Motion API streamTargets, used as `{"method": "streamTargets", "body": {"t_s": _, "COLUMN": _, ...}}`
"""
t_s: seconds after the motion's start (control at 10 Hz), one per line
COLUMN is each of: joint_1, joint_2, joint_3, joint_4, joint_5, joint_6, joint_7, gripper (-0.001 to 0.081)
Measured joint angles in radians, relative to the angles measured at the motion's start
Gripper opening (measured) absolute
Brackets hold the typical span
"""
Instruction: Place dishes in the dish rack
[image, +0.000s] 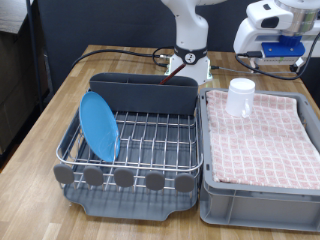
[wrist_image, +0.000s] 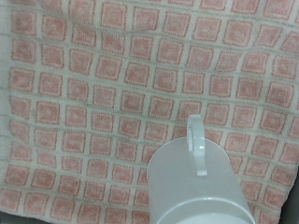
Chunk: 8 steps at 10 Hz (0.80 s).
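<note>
**One plate racked, mug waiting on the cloth**

A single bright-blue plate (image: 99, 126) stands on edge in the wire dish rack (image: 150, 140), near the rack's end on the exterior view's left. It is the only dish in the rack, so by my reading one item of the task is done.

One small white mug (image: 240, 97) stands upside down outside the rack, on a pink checked cloth (image: 262, 135) that fills a grey crate (image: 255, 200) just beside the rack, on the exterior view's right. The wrist view looks straight down on this mug (wrist_image: 198, 182), its handle clear against the cloth (wrist_image: 84, 93). The mug is yet to be racked.

No wooden spoon shows in either picture; it may sit inside the rack's tall grey utensil bin (image: 145, 93), but the view does not settle that.

The gripper (image: 283, 45) hangs above the crate, beyond the mug and apart from it. Its jaws hold nothing visible; whether they are open or closed I cannot tell.

Rack and crate share a wooden table (image: 40, 130).
</note>
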Motion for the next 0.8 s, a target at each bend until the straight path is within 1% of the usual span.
{"method": "streamTargets", "body": {"t_s": 0.2, "joint_1": 0.0, "joint_2": 0.009, "joint_3": 0.0, "joint_4": -0.028, "joint_5": 0.002, "joint_6": 0.039, "joint_7": 0.0, "gripper": 0.0803}}
{"method": "streamTargets", "body": {"t_s": 0.3, "joint_1": 0.0, "joint_2": 0.009, "joint_3": 0.0, "joint_4": -0.027, "joint_5": 0.001, "joint_6": 0.036, "joint_7": 0.0, "gripper": 0.0803}}
{"method": "streamTargets", "body": {"t_s": 0.5, "joint_1": -0.002, "joint_2": 0.012, "joint_3": -0.004, "joint_4": -0.024, "joint_5": 0.003, "joint_6": -0.005, "joint_7": 0.0, "gripper": 0.0803}}
{"method": "streamTargets", "body": {"t_s": 0.8, "joint_1": -0.005, "joint_2": 0.04, "joint_3": -0.013, "joint_4": -0.024, "joint_5": 0.02, "joint_6": -0.012, "joint_7": 0.0, "gripper": 0.0803}}
